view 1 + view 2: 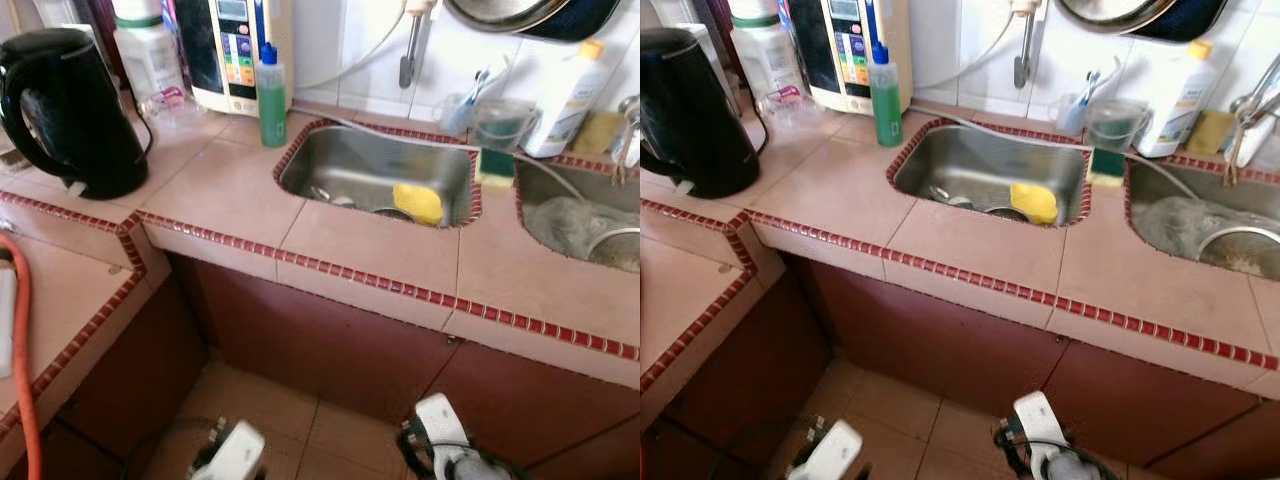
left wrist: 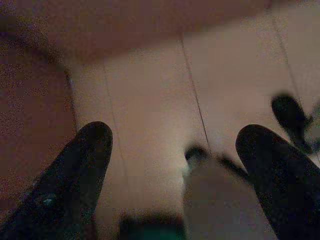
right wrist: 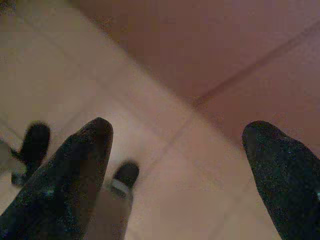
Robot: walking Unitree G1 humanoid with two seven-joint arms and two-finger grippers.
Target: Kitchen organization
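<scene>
Counter: pink tiled worktop (image 1: 230, 190), red trim.
Sink (image 1: 352, 160): steel; yellow sponge (image 1: 418, 203) inside, beside dishes.
Green soap bottle (image 1: 272, 97): upright behind sink's left corner.
Kettle (image 1: 70, 110): black, far left.
Left gripper (image 2: 175, 165): hangs low, fingers apart above floor tiles.
Right gripper (image 3: 177, 165): same, fingers apart.

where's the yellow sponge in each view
Left eye view: yellow sponge lies in the steel sink, toward its front right corner.
Right eye view: same sponge, same corner.
Wrist views: floor tiles between open black fingers; not in them.
Shared landmark: green bottle behind the sink's left corner.
</scene>
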